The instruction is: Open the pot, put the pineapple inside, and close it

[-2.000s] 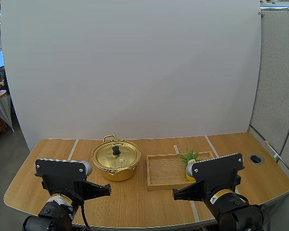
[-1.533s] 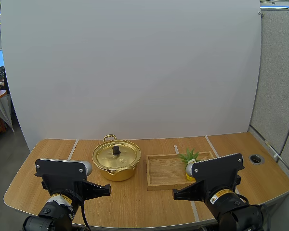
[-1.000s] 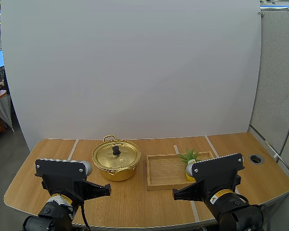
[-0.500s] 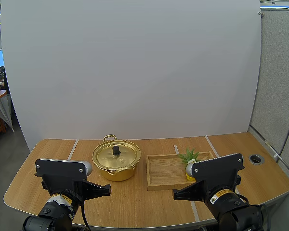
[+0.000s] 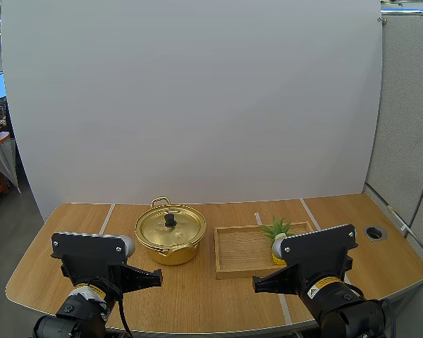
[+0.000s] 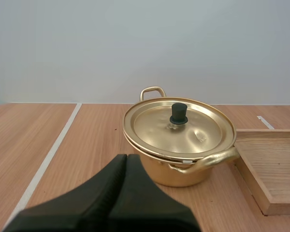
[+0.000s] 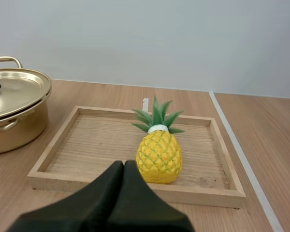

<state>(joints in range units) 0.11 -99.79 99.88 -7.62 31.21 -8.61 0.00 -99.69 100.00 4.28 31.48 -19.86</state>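
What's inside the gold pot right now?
Its inside is hidden: the lid with the black knob sits on the pot. The pineapple lies in the wooden tray, outside it.

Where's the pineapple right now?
The pineapple sits in the wooden tray, right of its middle, with the closed pot to the tray's left.

the high camera sits far back and above, looking forward and down over the tabletop point(image 5: 197, 289). the left wrist camera looks low and level along the left claw point(image 6: 126, 158), close to the pot point(image 6: 179, 140). the right one looks along the right claw point(image 7: 123, 164) at the near tray point(image 7: 208, 193). all three share pot and tray.
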